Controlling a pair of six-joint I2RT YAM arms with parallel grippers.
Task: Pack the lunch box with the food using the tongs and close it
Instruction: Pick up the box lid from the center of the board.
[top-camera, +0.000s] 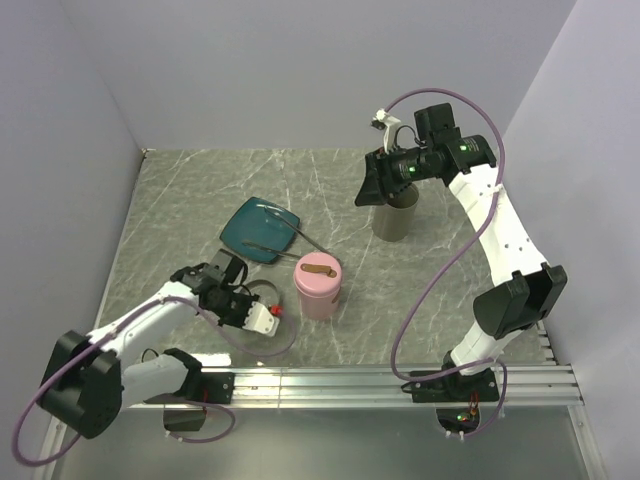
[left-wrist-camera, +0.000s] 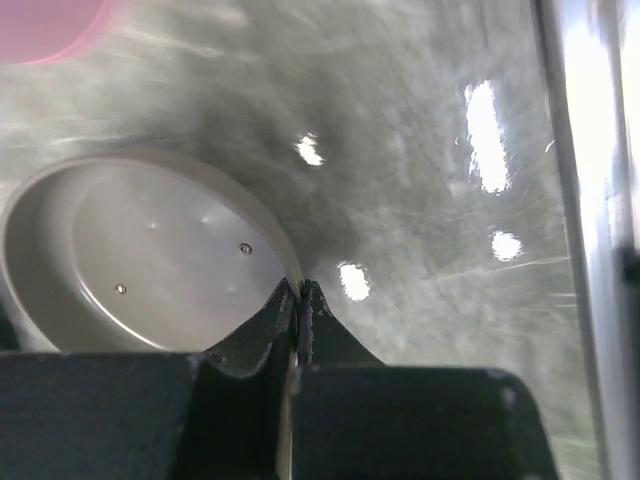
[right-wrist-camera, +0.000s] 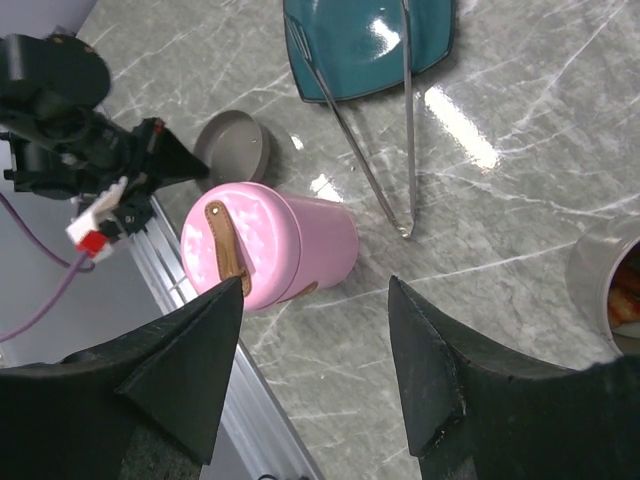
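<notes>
The pink lunch box (top-camera: 318, 285) stands upright with a brown strap on its top, also in the right wrist view (right-wrist-camera: 270, 250). The silver tongs (right-wrist-camera: 400, 130) lie with their arms across the teal plate (top-camera: 262, 230) and their joined end on the table. My left gripper (left-wrist-camera: 300, 288) is shut on the rim of a shallow grey lid (left-wrist-camera: 140, 260), left of the lunch box. My right gripper (right-wrist-camera: 316, 290) hangs open and empty high above the table. Orange-red food (right-wrist-camera: 625, 295) shows inside a grey cup (top-camera: 395, 218) below it.
The metal rail (top-camera: 400, 385) runs along the near table edge, close behind my left gripper. A purple cable (top-camera: 430, 290) loops from the right arm over the table's right side.
</notes>
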